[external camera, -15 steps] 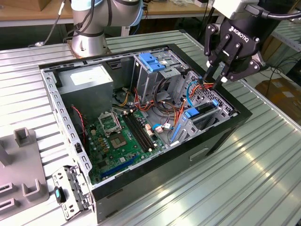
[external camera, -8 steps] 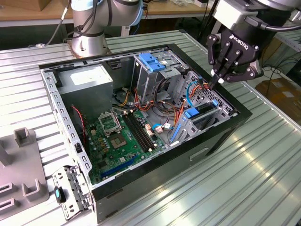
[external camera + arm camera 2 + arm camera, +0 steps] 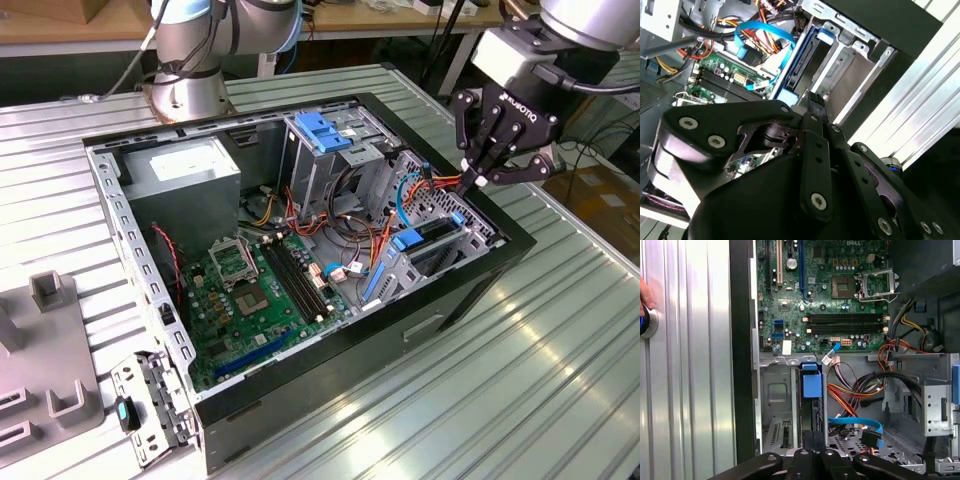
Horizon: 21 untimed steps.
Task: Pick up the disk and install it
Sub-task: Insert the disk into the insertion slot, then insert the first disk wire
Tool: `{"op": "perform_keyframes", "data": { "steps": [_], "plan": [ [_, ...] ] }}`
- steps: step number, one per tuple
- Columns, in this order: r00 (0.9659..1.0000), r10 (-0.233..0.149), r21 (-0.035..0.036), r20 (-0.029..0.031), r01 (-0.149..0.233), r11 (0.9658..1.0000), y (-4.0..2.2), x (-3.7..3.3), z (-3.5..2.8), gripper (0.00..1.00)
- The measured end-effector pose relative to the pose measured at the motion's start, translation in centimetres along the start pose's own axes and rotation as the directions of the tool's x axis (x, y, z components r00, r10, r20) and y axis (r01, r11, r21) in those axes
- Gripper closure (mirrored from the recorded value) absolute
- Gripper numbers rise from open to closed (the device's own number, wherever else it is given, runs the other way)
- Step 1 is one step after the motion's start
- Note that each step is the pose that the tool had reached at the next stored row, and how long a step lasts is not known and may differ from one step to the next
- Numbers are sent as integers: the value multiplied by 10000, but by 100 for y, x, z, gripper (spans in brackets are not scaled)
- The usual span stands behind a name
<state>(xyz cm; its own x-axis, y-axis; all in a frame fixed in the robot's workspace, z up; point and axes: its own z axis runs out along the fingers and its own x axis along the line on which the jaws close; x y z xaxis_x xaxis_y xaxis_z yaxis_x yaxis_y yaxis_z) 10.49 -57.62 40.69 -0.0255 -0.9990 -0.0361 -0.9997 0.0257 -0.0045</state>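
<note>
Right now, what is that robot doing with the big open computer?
The robot arm's claw hangs above one end of the open computer case, its fingers pressed together and holding nothing. Right under it, the disk with its blue bracket sits upright in a metal slot of the drive cage, next to the green motherboard. So the disk looks already put in its place, and the claw is just above it.

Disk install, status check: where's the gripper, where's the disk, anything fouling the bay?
Gripper empty above the drive bay, fingers together. Disk standing on edge in the bay slot, blue bracket up. Blue cable loose beside the slot.
</note>
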Motion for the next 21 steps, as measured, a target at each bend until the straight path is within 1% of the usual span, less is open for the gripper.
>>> {"op": "perform_keyframes", "data": {
  "steps": [1, 2, 17, 20, 21],
  "plan": [
    [10000, 1, 5, -1, -1, 10000, -3, 1, 24, 89],
    [10000, 0, 25, -2, 0, 10000, -4, 1, 30, 89],
    [10000, -6, 26, 0, 6, 10000, -4, 1, 33, 89],
    [9999, -150, 21, 2, 150, 9999, -8, 4, 33, 89],
    [9995, -310, 15, 1, 310, 9995, -12, 4, 33, 89]
  ]
}}
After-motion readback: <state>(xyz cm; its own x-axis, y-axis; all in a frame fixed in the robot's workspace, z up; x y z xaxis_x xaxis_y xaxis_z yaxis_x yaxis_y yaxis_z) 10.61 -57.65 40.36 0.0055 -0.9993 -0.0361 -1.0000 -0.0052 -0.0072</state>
